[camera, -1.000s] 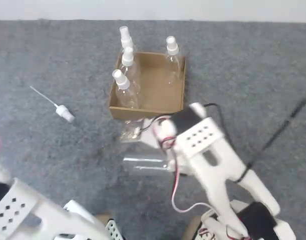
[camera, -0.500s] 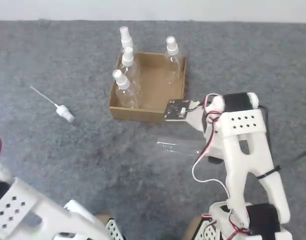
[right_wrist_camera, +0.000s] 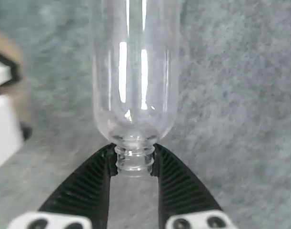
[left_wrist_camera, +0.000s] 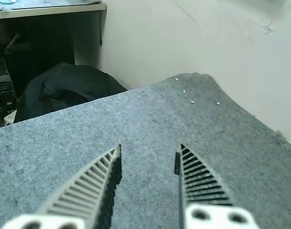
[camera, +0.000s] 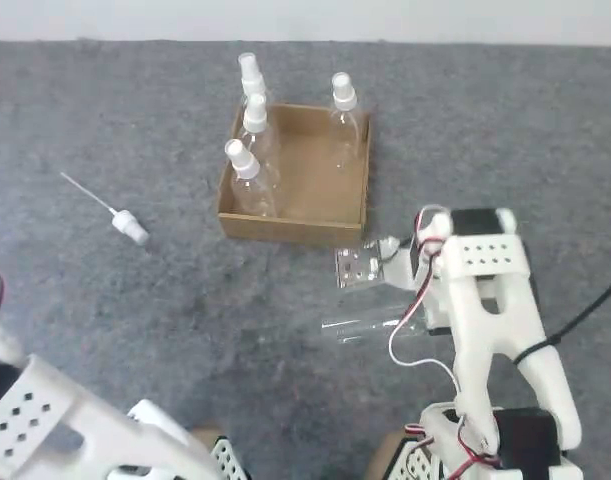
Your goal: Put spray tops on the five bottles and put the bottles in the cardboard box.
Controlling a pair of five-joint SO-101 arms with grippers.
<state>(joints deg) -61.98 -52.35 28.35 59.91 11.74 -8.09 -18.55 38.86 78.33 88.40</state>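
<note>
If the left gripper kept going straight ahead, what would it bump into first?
Nothing stands between the open left gripper and the grey mat ahead; it would probably touch the mat first, or else the pale wall beyond.

The right arm [camera: 488, 295] stands at the table's near right, its right gripper [right_wrist_camera: 133, 160] pinched on a clear bottle [right_wrist_camera: 133, 71] at the neck. The left gripper [left_wrist_camera: 147, 157] hangs with jaws parted (nothing between them).

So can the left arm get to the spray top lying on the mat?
Probably yes. The spray top lies alone on the grey mat, on the left arm's side, with nothing between them. The left gripper is open and holds nothing.
</note>
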